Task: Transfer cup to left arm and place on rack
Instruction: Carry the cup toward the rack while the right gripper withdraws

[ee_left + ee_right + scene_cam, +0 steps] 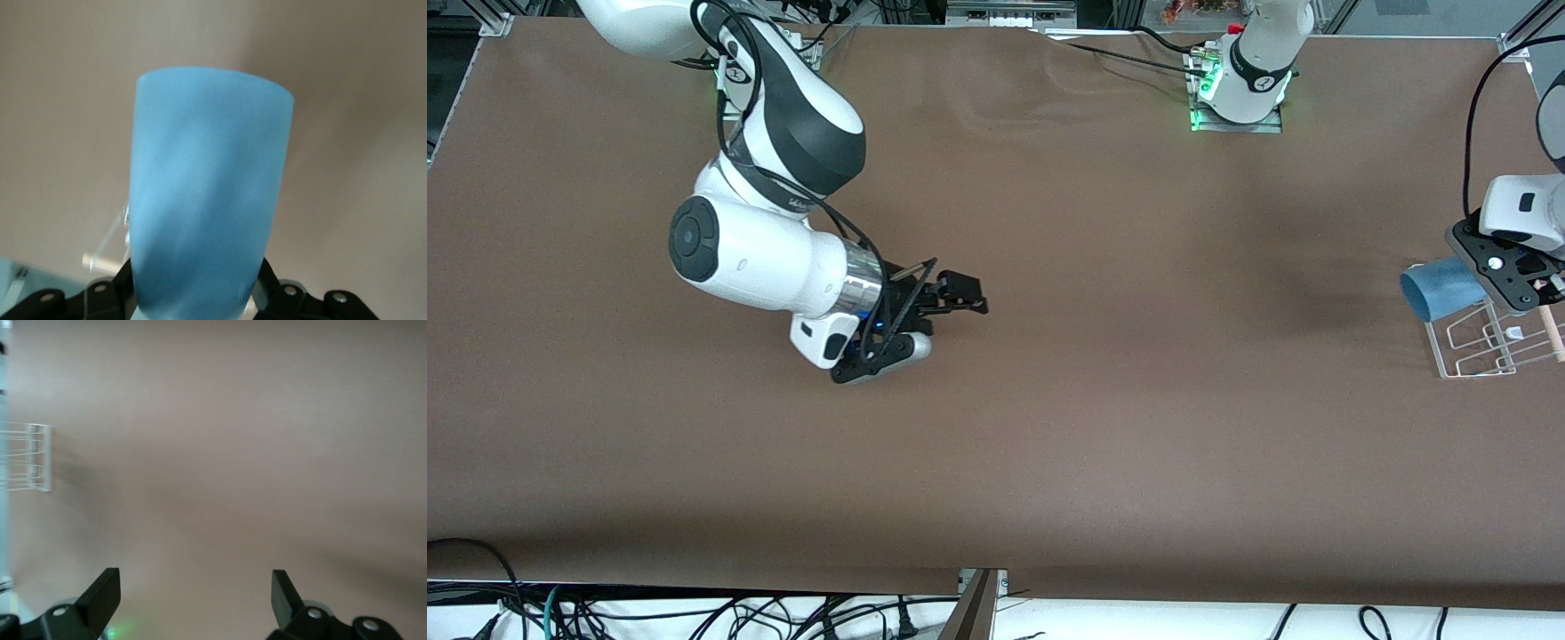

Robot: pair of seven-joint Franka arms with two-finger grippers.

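Observation:
The light-blue cup [1439, 291] lies on its side in my left gripper [1480, 283], held over the edge of the wire rack [1489, 342] at the left arm's end of the table. In the left wrist view the cup [207, 200] fills the middle, with the black fingers [107, 293] shut on its base. A bit of the rack [107, 243] shows beside it. My right gripper [966, 297] is open and empty, high over the bare table toward the right arm's end. In the right wrist view its fingers [100, 593] stand wide apart, and the rack [30, 457] shows far off.
The brown table [1103, 427] carries nothing else. The rack has a pale wooden rod [1551, 331] along its edge near the table's end. Cables run from the arm bases along the table's edge.

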